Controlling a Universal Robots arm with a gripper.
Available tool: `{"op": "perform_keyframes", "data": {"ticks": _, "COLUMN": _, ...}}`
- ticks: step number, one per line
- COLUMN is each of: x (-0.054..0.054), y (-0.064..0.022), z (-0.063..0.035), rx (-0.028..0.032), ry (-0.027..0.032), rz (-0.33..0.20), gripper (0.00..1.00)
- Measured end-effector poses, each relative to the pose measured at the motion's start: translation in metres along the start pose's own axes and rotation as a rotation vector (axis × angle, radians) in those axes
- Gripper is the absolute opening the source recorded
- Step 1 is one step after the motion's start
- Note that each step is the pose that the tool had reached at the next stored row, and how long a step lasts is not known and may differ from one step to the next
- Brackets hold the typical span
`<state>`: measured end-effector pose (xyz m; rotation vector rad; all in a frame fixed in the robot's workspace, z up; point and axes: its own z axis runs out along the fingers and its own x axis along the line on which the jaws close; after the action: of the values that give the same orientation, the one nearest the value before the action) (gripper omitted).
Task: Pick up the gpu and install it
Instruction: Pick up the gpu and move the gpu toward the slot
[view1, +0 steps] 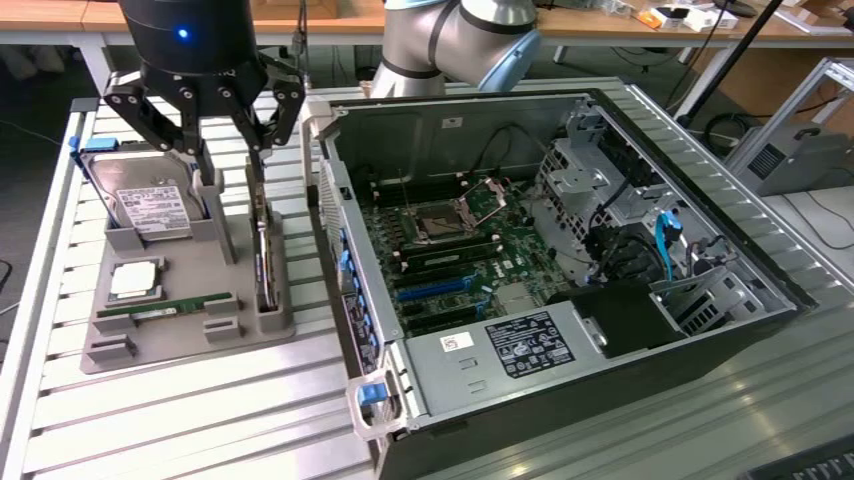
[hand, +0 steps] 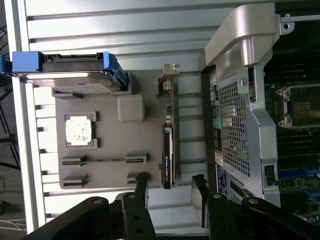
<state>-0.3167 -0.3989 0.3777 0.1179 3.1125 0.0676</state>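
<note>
The gripper (view1: 234, 150) hangs partly open and empty, its fingers (hand: 142, 184) either side of the gpu (hand: 168, 150), apparently above it without touching. The card is thin and dark, standing on edge in the grey holder tray (view1: 200, 265) beside the computer case (view1: 694, 340)

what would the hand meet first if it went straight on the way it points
Likely the gpu, standing on edge in the gray holder, in line with the open hand; depth unclear.
</note>
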Motion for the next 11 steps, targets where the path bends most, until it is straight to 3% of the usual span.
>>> {"op": "perform_keyframes", "data": {"ticks": 11, "x": 0.0001, "y": -0.0002, "z": 0.005, "rx": 0.0001, "ry": 0.0, "rz": 0.0, "gripper": 0.48}}
